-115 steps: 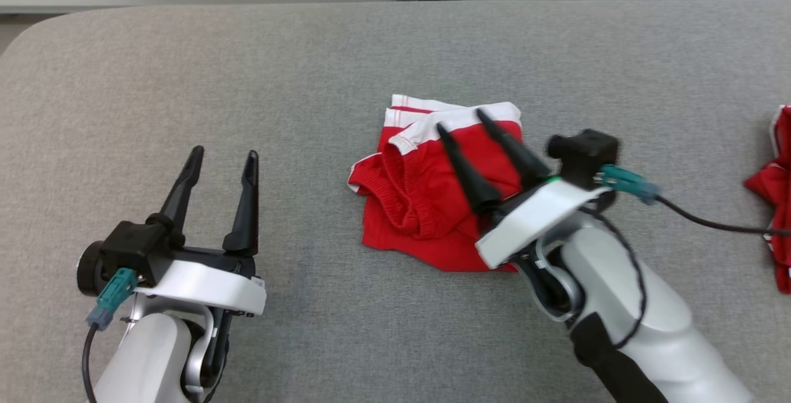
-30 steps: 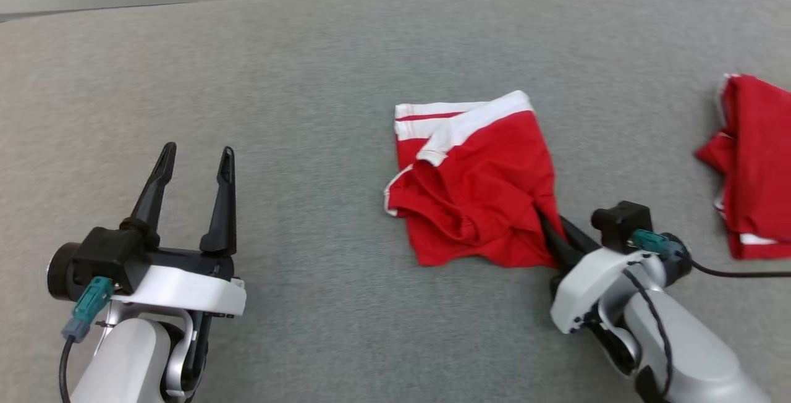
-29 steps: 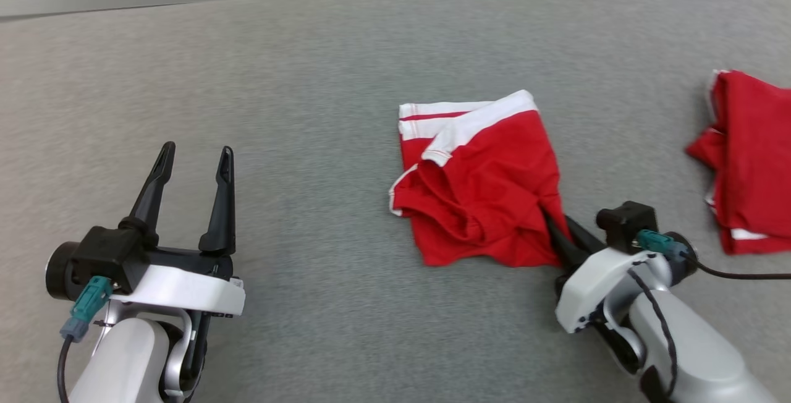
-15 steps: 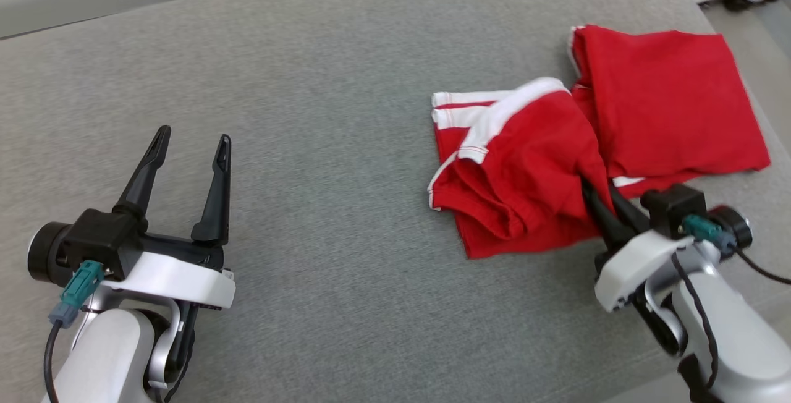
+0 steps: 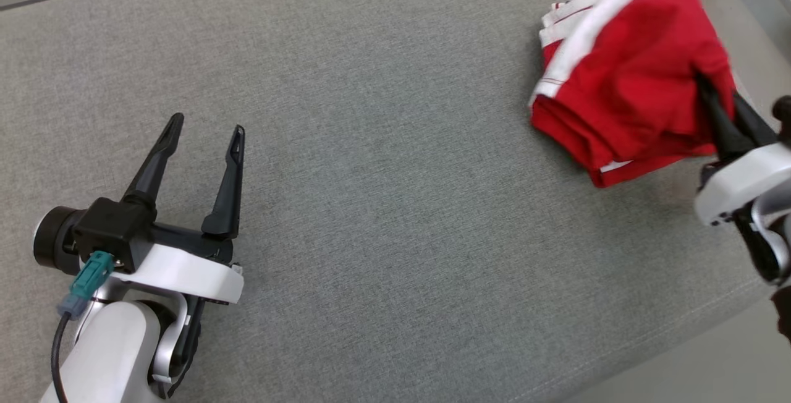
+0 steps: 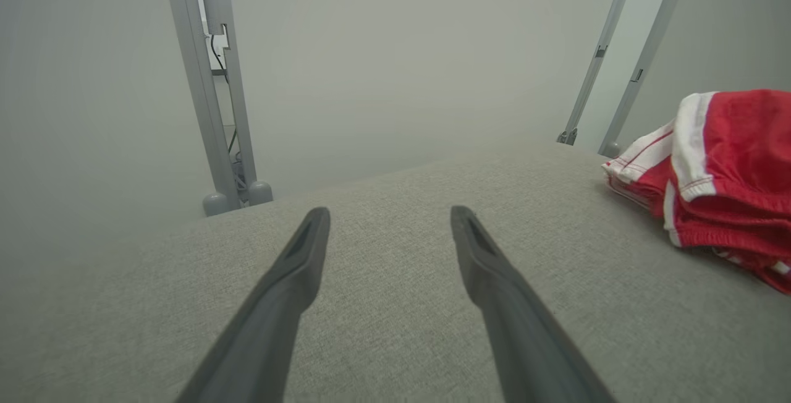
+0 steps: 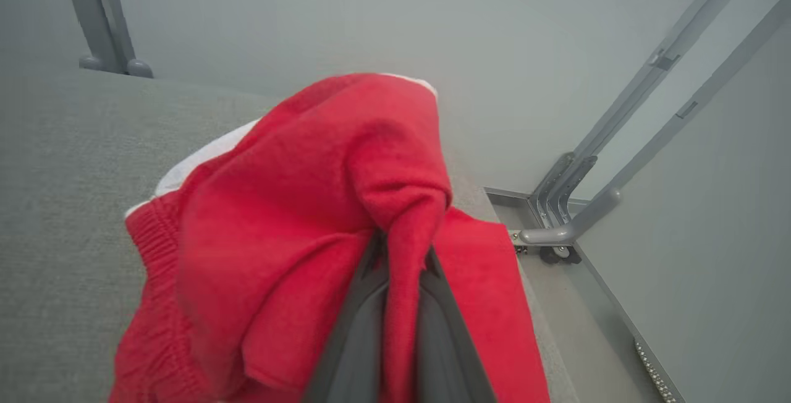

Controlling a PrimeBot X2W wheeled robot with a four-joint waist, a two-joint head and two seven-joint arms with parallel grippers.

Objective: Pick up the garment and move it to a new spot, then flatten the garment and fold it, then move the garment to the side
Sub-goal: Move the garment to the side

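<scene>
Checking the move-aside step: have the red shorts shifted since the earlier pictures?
Yes. The right gripper, shut on the red shorts, has carried them rightward along the table, from its middle to its right end.

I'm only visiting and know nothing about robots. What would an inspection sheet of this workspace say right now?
Surface: grey fabric table, smooth.
Job's things: red garment with white waistband, bunched, pulled up at one corner near the table's right edge.
Clutter: more red cloth beneath it, perhaps a second garment.
Grippers: left gripper open and empty; right gripper shut on the garment.
Cables: black cable with teal plug at the left wrist.
Surroundings: grey metal posts, pale wall, floor at the right.
</scene>
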